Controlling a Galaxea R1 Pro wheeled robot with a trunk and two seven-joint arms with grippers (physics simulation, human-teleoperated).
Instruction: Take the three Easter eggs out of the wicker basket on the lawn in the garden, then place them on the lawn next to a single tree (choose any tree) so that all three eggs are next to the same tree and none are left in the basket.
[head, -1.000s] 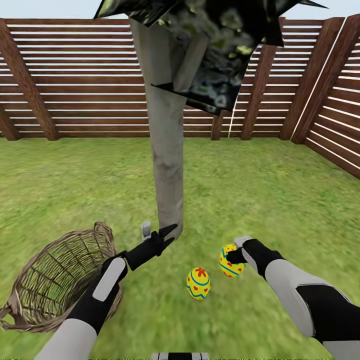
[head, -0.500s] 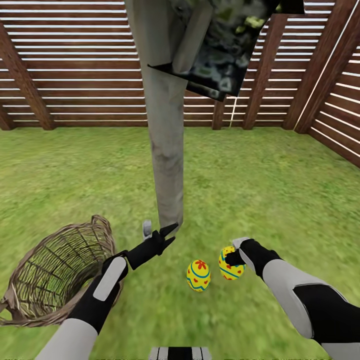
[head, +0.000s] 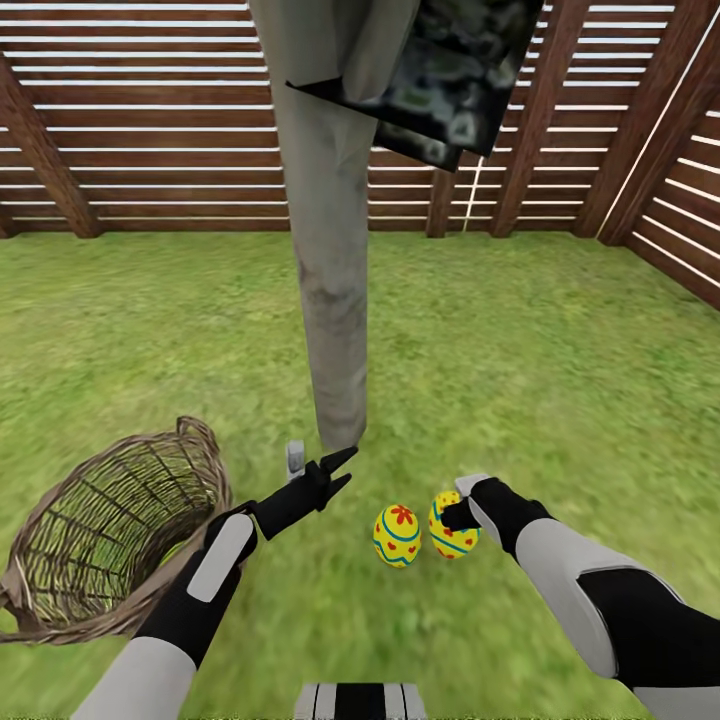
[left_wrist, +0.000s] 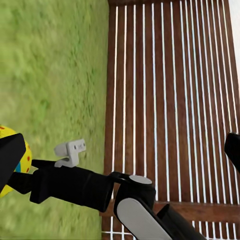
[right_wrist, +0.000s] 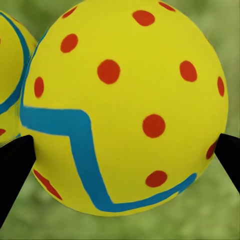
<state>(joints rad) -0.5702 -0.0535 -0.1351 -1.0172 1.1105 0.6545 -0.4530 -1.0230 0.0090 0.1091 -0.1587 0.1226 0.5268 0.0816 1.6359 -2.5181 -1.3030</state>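
Two yellow Easter eggs with blue zigzags and red marks are by the foot of the pale grey tree (head: 332, 300). One egg (head: 397, 536) lies on the lawn (head: 520, 360). The other egg (head: 448, 537) (right_wrist: 125, 100) is right beside it, with my right gripper (head: 456, 513) (right_wrist: 122, 160) shut on it, a finger at each side. The lying egg (right_wrist: 9, 60) shows close against the held one. My left gripper (head: 340, 470) (left_wrist: 121, 152) hangs open and empty just in front of the trunk's base. The wicker basket (head: 110, 540) lies tilted on the grass at the left, under my left forearm.
A brown slatted fence (head: 150, 150) bounds the garden behind the tree and along the right (head: 680, 240). Dark leaf clumps (head: 450, 80) hang off the trunk overhead. Open grass stretches to both sides of the tree.
The head view has tilted down a little. My right gripper has carried its egg leftward, closing the gap to the egg on the grass. The left arm has stayed put.
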